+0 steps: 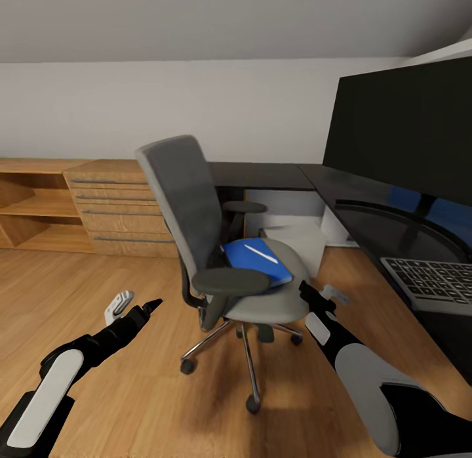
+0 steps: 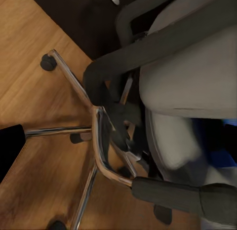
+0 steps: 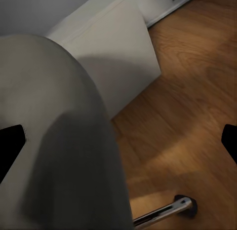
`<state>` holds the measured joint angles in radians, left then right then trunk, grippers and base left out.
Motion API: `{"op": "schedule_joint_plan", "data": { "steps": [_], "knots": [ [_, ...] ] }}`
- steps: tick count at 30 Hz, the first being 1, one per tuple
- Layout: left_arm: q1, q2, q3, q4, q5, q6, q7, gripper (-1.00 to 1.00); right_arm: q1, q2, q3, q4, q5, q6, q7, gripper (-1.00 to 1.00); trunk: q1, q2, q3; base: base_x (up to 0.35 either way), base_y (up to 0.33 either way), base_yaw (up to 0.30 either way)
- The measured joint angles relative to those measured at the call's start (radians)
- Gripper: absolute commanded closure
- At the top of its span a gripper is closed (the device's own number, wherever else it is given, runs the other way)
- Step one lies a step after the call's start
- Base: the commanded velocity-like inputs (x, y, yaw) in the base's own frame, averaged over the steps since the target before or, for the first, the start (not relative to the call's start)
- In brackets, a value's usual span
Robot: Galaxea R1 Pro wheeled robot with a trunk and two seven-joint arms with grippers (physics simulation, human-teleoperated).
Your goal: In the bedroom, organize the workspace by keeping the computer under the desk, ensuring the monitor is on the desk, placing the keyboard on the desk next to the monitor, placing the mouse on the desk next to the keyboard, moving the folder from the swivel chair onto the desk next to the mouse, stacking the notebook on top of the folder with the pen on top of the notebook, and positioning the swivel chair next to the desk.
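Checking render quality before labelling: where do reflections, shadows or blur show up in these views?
Head view: the glossy desk mirrors blue below the monitor, and the swivel chair casts a soft floor shadow. Left wrist view: the blue folder is smeared. Right wrist view: the chair seat is featureless, half in shade.

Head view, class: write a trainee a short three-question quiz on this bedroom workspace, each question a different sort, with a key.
1. True or false: the folder lies on the seat of the swivel chair.
2. Multiple choice: what rests on top of the folder? A) a mouse B) the pen C) a cup
3. Fill in: the keyboard sits on the ____, in front of the monitor.

Key: 1 true; 2 B; 3 desk.
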<state>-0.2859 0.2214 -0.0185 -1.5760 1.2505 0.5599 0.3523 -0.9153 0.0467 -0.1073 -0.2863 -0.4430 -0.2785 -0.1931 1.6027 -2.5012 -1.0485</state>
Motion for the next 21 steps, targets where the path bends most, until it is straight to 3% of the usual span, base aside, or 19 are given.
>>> {"op": "schedule_joint_plan", "data": {
  "steps": [7,21],
  "knots": [
    [0.000,0.000,0.000,0.000,-0.001,0.000,0.000,-1.00,0.001,0.000,-0.003,-0.004,0.000,-0.002,0.000,-1.00,0.000,0.000,-0.001,0.000,0.000,0.073],
    [0.000,-0.001,0.000,0.000,-0.001,0.000,0.000,-1.00,0.001,0.000,0.001,-0.004,0.000,-0.002,0.002,-1.00,0.000,0.000,-0.001,0.000,0.000,0.206]
  ]
}}
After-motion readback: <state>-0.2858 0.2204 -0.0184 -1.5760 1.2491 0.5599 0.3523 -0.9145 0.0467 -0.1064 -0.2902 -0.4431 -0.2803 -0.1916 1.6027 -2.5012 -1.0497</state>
